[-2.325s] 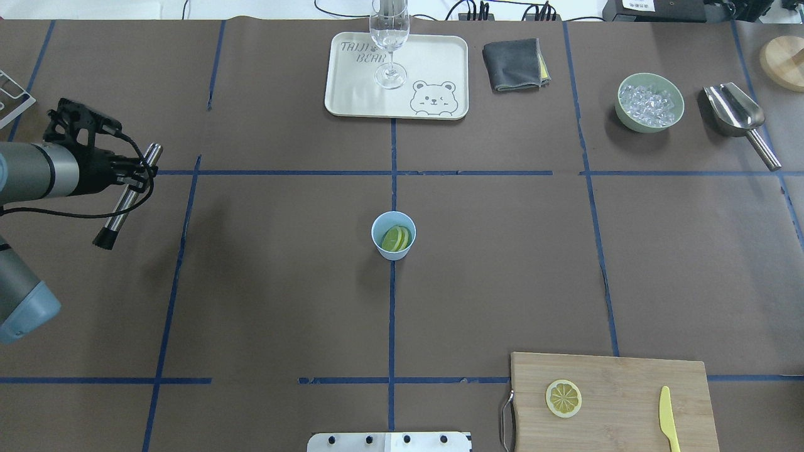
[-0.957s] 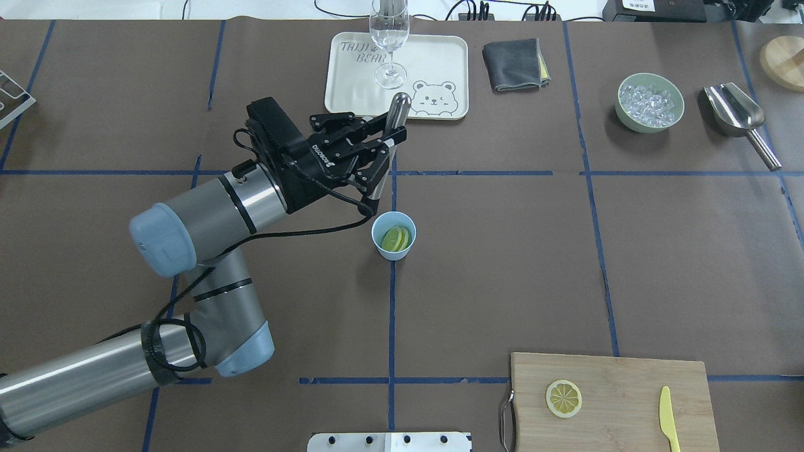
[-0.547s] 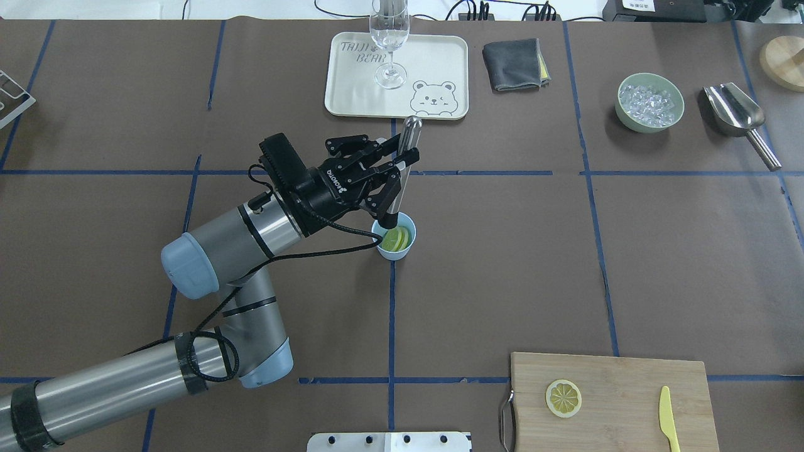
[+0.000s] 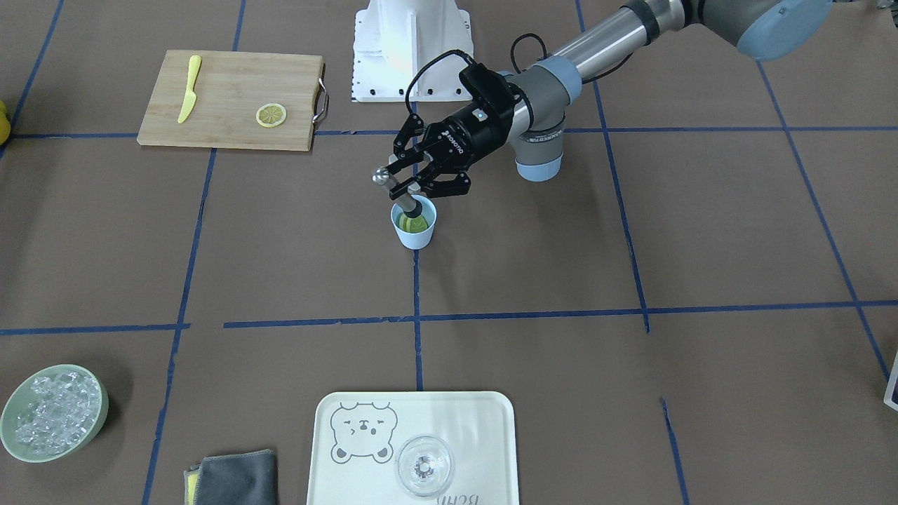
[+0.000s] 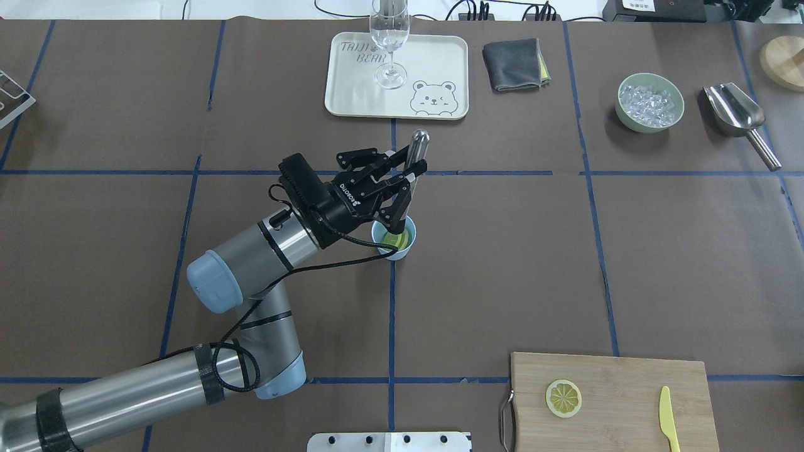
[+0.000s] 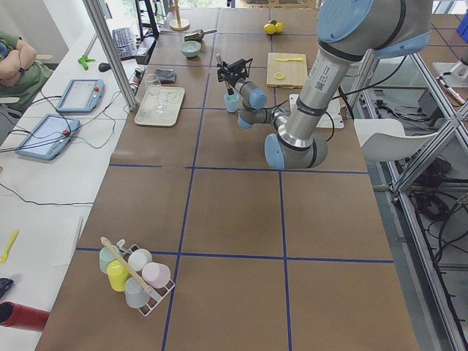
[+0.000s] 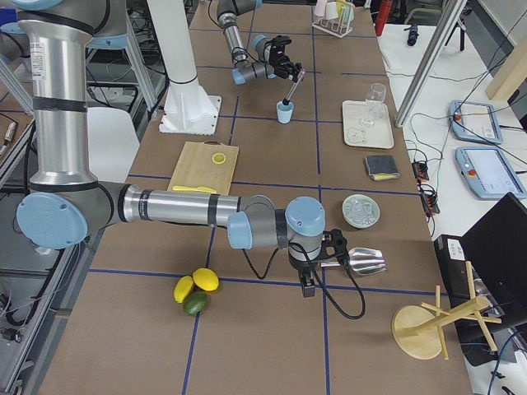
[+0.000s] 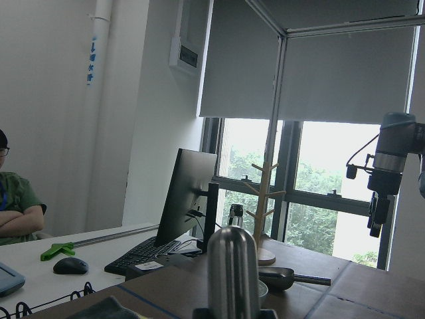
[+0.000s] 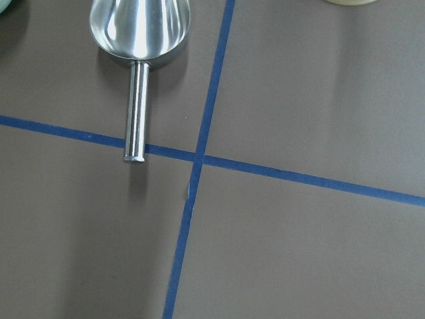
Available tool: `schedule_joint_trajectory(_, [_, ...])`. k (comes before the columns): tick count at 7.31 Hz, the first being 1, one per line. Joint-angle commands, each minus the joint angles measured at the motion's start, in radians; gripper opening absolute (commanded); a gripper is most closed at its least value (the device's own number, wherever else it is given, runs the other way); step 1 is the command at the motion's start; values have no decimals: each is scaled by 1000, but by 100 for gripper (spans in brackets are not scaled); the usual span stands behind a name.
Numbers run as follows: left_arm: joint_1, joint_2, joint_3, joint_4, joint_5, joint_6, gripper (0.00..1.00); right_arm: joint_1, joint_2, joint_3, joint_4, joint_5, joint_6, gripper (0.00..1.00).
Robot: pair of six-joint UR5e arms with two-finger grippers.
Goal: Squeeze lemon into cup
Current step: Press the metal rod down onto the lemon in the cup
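The cup point(image 5: 402, 250) stands in the middle of the table, with the lemon point(image 5: 406, 239) slices inside it. The left gripper point(image 5: 407, 188) is clamped tight on a metal masher point(image 5: 417, 147), and its black tip is down in the cup. I think it should push straight down, softly (a sideways shove could tip the cup). The left arm reaches in from the near left, with its elbow bent and wrist tilted. The right gripper point(image 7: 309, 276) hangs by the scoop point(image 9: 141, 26) at the far right. I cannot tell if it is open.
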Motion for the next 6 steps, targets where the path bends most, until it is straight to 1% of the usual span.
schedule_joint_trajectory(1, [13, -8, 61, 0, 32, 1, 0, 0, 0, -3, -1, 1, 0, 100])
schedule_joint_trajectory(2, [24, -5, 90, 0, 46, 1, 0, 0, 2, -4, -1, 1, 0, 100])
schedule_joint_trajectory(4, [33, -7, 85, 0, 49, 1, 0, 0, 2, -4, -1, 1, 0, 100])
schedule_joint_trajectory(5, [34, -8, 66, 0, 49, 1, 0, 2, 2, -4, -1, 1, 0, 100])
schedule_joint_trajectory(6, [32, -5, 19, -1, 47, 1, 0, 0, 3, -4, -1, 1, 0, 100])
